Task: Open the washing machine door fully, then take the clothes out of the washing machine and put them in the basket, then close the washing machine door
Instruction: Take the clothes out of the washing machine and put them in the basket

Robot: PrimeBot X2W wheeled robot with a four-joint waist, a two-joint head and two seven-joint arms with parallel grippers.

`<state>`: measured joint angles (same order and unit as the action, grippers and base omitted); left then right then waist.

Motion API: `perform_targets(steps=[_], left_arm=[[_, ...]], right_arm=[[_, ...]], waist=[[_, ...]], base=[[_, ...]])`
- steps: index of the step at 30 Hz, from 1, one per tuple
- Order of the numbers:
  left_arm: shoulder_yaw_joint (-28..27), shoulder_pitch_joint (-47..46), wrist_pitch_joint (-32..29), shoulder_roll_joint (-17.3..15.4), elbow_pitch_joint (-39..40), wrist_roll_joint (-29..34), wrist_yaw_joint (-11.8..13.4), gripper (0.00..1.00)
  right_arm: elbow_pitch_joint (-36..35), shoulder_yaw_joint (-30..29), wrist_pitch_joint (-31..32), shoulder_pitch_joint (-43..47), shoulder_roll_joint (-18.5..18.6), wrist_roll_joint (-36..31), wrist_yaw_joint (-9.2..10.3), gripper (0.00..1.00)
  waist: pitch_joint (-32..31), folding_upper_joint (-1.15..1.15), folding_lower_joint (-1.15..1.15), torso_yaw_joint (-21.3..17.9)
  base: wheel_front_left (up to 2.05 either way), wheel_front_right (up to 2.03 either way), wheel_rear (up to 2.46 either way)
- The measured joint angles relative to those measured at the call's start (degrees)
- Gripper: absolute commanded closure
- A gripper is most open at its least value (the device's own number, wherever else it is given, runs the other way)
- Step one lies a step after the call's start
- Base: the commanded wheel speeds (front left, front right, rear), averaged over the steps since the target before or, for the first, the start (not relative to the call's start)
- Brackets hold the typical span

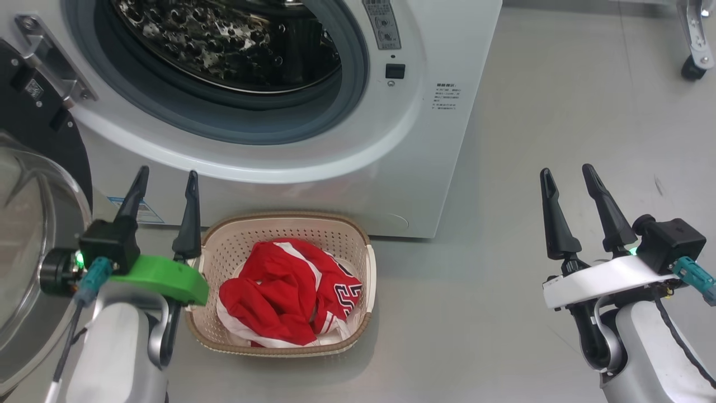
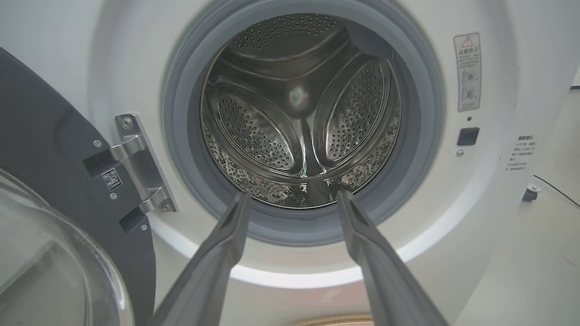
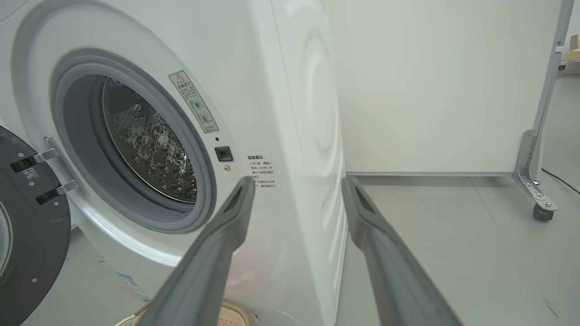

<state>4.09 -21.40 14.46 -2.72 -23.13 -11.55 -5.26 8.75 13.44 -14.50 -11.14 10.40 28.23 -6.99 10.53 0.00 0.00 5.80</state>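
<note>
The washing machine (image 1: 313, 162) stands in front of me, its door (image 1: 33, 224) swung wide open to the left. The steel drum (image 2: 301, 108) looks bare inside. On the floor below the opening sits the basket (image 1: 224, 246), and the red clothes (image 1: 279, 291) lie crumpled in it. My left gripper (image 1: 166, 178) hovers open just left of the basket, fingers pointing at the machine's front; in its wrist view the gripper (image 2: 292, 195) frames the drum with nothing between the fingers. My right gripper (image 1: 566, 172) stands open over bare floor to the right, also empty (image 3: 297, 181).
The open door (image 2: 50, 190) and its hinge (image 2: 136, 167) crowd the left side beside my left arm. A wheeled panel stand (image 3: 537, 190) stands at the far right, with a white wall panel (image 3: 430, 86) behind. Grey floor (image 1: 559, 112) spreads to the machine's right.
</note>
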Motion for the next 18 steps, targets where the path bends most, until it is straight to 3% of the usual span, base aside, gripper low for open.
perform_targets(steps=[18], left_arm=[[1.5,11.7,0.0,0.1,7.1,-0.6,0.0,0.0]], right_arm=[[0.2,0.5,0.0,3.8,-0.9,0.5,0.0,0.0]], waist=[[-5.0,0.0,0.0,0.7]], base=[[0.0,0.0,0.0]])
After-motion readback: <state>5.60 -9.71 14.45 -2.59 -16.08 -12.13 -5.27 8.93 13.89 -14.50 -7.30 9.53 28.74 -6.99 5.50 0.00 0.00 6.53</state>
